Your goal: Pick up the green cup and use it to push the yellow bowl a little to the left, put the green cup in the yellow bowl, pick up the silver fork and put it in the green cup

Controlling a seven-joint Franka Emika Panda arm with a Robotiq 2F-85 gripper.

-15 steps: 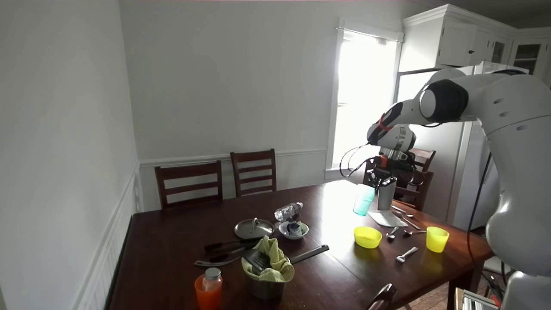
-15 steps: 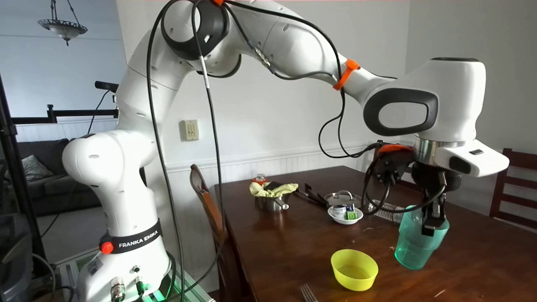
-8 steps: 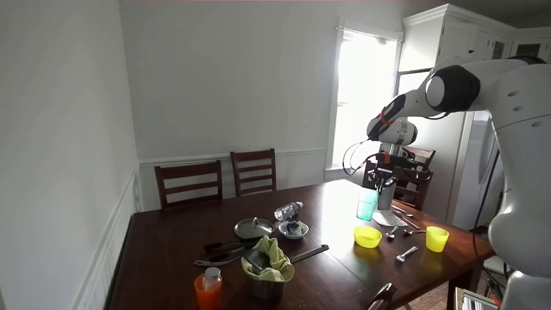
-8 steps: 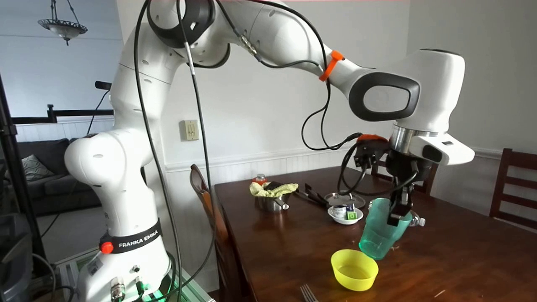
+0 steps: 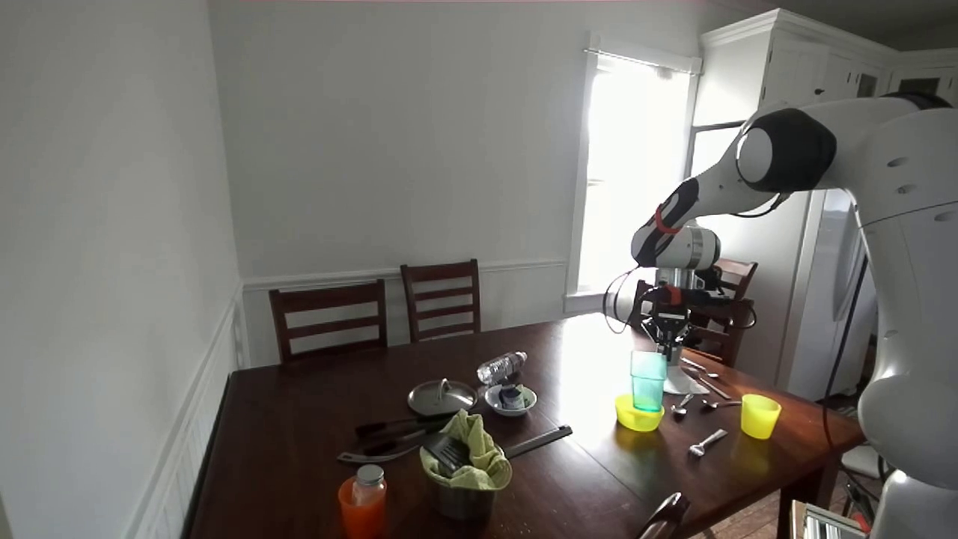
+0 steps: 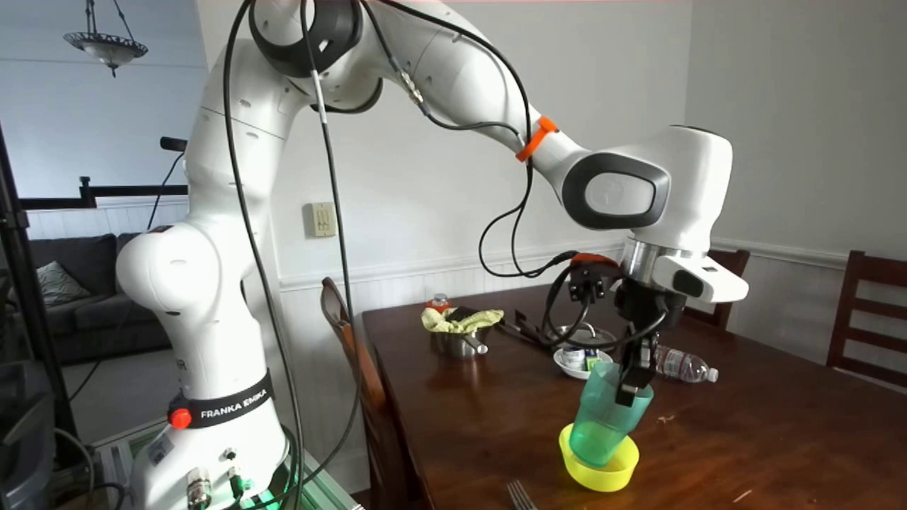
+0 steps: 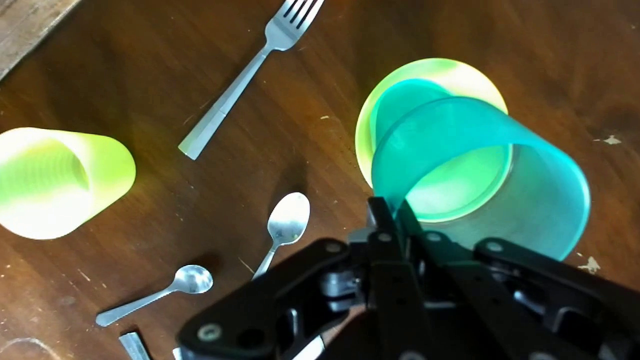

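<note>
ok so the gripper is clamped on the rim of the green cup, tips pinched together over the cup wall. The cup's tipped, mouth leaning right in an exterior view, and in both exterior views its base is down inside the yellow bowl. Can't tell if it's actually touching the bowl's bottom tbh. The bowl itself is on the table, and the silver fork lies on it too, left of the bowl in the wrist view and well apart from it, tine tips running out of that view. Farther left there's a yellow cup, plus 2 spoons, the right-hand spoon partly hidden by the gripper. Other stuff, going by an exterior view: a white bowl off to the left, a clear bottle on its side just past it on the far side, and a metal lid just left of the white bowl. Nearer there's a pot with a pale green cloth and a dark spatula in it, and at the near left an orange cup with a silver-capped jar standing in it.
</note>
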